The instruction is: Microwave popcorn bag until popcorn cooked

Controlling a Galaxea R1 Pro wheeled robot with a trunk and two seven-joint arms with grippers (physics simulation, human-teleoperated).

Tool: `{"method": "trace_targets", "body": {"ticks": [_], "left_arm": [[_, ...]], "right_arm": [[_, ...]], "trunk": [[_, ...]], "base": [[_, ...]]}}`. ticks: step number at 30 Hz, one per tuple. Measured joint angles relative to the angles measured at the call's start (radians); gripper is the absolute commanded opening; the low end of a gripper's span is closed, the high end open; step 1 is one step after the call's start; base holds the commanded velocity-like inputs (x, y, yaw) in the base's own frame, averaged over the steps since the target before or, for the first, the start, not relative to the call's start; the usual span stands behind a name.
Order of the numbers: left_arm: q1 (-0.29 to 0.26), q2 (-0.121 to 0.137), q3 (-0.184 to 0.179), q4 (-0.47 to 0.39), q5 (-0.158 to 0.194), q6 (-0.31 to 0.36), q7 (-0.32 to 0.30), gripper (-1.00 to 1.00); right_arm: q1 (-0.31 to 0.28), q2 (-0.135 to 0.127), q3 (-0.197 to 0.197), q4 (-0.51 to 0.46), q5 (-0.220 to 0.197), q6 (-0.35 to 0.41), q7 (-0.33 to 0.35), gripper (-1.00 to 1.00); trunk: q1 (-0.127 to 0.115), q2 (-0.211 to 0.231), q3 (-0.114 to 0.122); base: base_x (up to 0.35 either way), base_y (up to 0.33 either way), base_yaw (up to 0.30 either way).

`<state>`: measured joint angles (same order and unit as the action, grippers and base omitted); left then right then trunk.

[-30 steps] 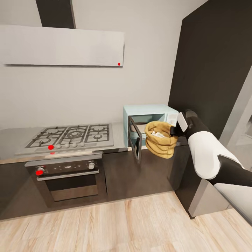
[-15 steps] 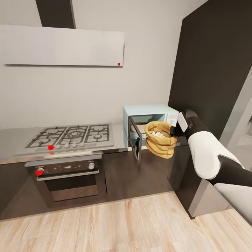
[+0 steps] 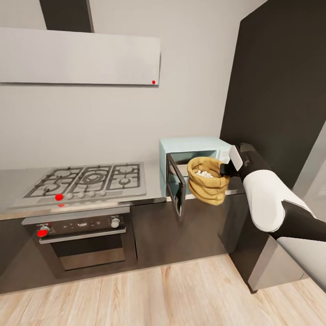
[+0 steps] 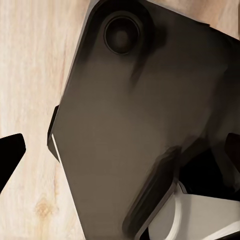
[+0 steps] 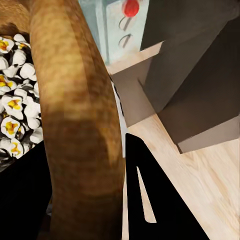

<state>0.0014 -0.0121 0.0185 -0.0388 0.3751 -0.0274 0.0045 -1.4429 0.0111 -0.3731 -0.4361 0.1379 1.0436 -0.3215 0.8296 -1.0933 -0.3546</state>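
The right gripper [image 3: 222, 169] is clamped on the rolled rim of the popcorn bag [image 3: 208, 180]; the bag hangs upright, popcorn [image 5: 14, 107] inside, before the open microwave [image 3: 194, 156] at the countertop's [image 3: 154, 181] right end; the left gripper's state cannot be told.

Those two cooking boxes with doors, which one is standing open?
The small pale blue microwave on the countertop; its dark door swings outward. The black oven under the hob is closed.

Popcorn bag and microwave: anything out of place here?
Yes. The popcorn bag hangs in the air, rim pinched by the right end effector, already full of popped kernels, outside the microwave, whose door stands open.
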Motion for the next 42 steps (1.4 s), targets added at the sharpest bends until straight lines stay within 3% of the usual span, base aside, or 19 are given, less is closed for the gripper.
{"method": "trace_targets", "body": {"ticks": [12, 22, 42], "left_arm": [[0.000, 0.000, 0.000, 0.000, 0.000, 0.000, 0.000, 1.00], [0.000, 0.000, 0.000, 0.000, 0.000, 0.000, 0.001, 1.00], [0.000, 0.000, 0.000, 0.000, 0.000, 0.000, 0.001, 1.00]], "right_arm": [[0.000, 0.002, 0.001, 0.000, -0.003, 0.000, 0.002, -1.00], [0.000, 0.048, 0.001, 0.000, -0.005, 0.000, 0.008, -1.00], [0.001, 0.047, 0.002, 0.039, 0.011, 0.000, 0.008, -1.00]], "trunk": [[0.000, 0.000, 0.000], [0.000, 0.000, 0.000], [0.000, 0.000, 0.000]], "base": [[0.160, 0.000, 0.000], [0.148, 0.000, 0.000], [0.125, 0.000, 0.000]]}}
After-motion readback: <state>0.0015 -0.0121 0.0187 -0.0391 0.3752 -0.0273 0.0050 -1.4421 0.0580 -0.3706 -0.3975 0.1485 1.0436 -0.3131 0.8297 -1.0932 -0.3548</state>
